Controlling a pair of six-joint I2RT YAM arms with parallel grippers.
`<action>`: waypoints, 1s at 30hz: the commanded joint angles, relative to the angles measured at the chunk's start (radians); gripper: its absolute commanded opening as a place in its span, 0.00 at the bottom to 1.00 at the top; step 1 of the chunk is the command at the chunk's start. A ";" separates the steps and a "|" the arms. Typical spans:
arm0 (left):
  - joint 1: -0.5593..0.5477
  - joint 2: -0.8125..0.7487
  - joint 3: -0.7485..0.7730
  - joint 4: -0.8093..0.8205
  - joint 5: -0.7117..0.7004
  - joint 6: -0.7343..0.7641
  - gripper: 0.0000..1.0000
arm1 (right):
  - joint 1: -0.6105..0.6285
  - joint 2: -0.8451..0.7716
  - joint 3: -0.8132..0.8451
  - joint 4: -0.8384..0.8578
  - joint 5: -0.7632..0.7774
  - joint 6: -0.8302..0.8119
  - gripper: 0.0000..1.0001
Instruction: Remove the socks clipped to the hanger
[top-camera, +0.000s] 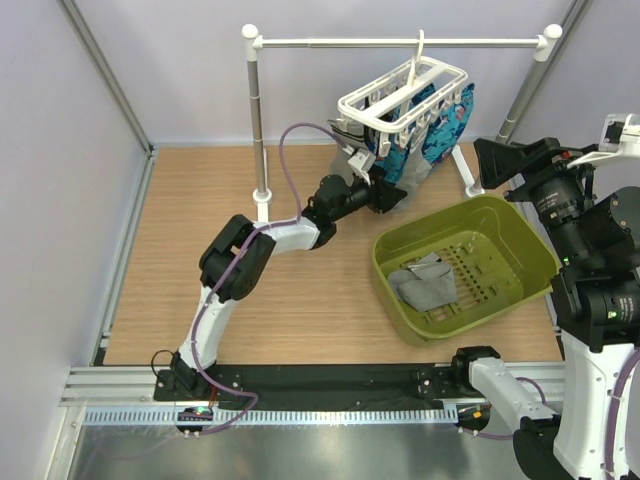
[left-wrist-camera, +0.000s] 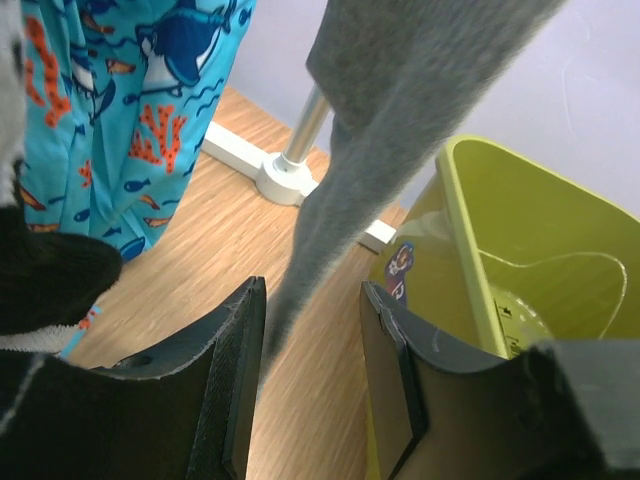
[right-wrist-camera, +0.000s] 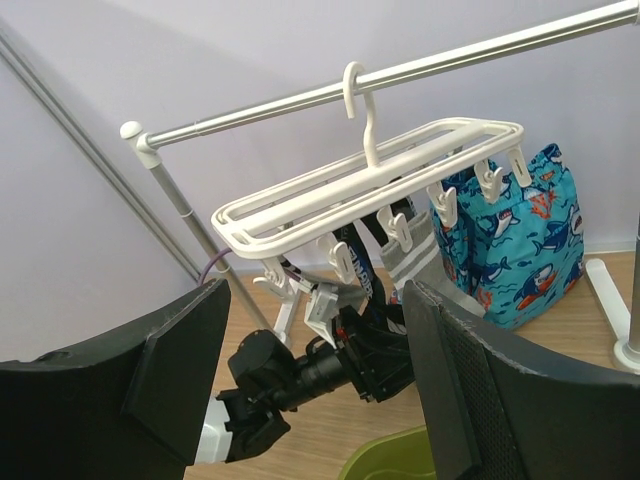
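Bright, even, diffuse light is recorded in all three views. Faint shadows are cast on the table beneath the left arm. A dull sheen is noted on the metal strip at the near edge. In the left wrist view the grey sock and left gripper are blurred, the blue cloth sharper. In the right wrist view the right gripper is rendered soft, the hanger crisp.

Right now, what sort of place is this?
Probably a robot test bench staged as a laundry corner: a white clip hanger on a rail stand, a green basket holding grey socks, and robot arms bolted to the wooden table.
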 joint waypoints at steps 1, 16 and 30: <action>0.004 0.017 0.041 0.046 0.012 -0.018 0.46 | 0.003 0.002 0.048 0.019 -0.004 -0.019 0.77; -0.054 -0.166 -0.126 0.046 -0.102 -0.012 0.00 | 0.006 -0.006 -0.056 -0.009 0.068 0.003 0.76; -0.134 -0.316 -0.235 -0.068 -0.222 0.024 0.00 | 0.006 0.106 -0.061 -0.040 0.076 -0.013 0.75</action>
